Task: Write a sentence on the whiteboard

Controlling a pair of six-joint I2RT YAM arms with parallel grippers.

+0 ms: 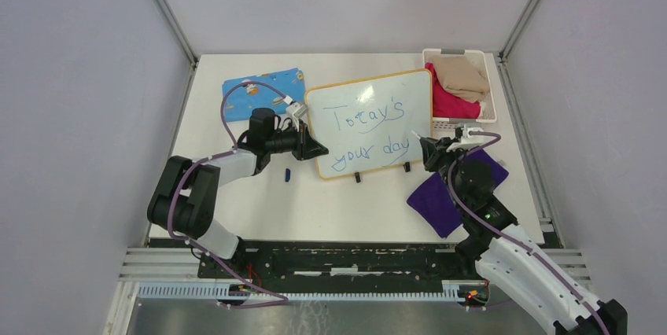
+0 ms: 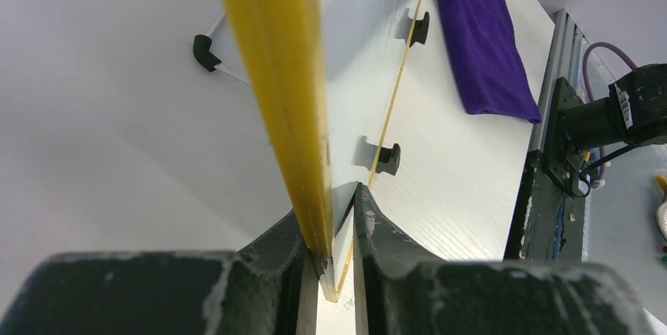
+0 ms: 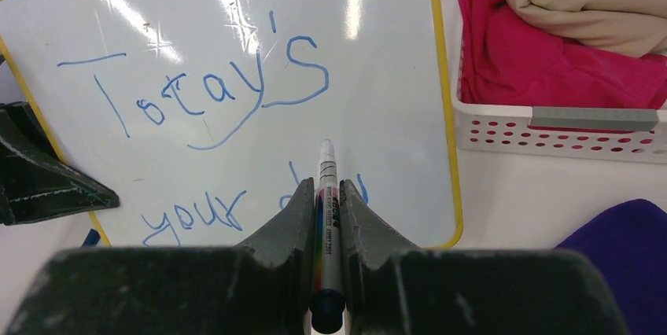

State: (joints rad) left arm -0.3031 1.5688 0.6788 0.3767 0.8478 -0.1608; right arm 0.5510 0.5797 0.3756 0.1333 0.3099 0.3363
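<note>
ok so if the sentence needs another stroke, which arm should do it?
Right. The right gripper holds the marker, tip pointing at the whiteboard near the lower line of the sentence. The left gripper is clamped on the board's yellow edge, likely steadying it.

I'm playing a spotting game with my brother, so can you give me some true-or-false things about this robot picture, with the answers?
1. The right tool holds a marker. True.
2. The whiteboard is blank. False: a blue sentence on it reads "Today's your day".
3. The left tool pinches the whiteboard's yellow edge. True.
4. The purple cloth is inside the basket. False: it lies on the table by the right arm, and the basket holds a pink cloth and a beige cloth.
</note>
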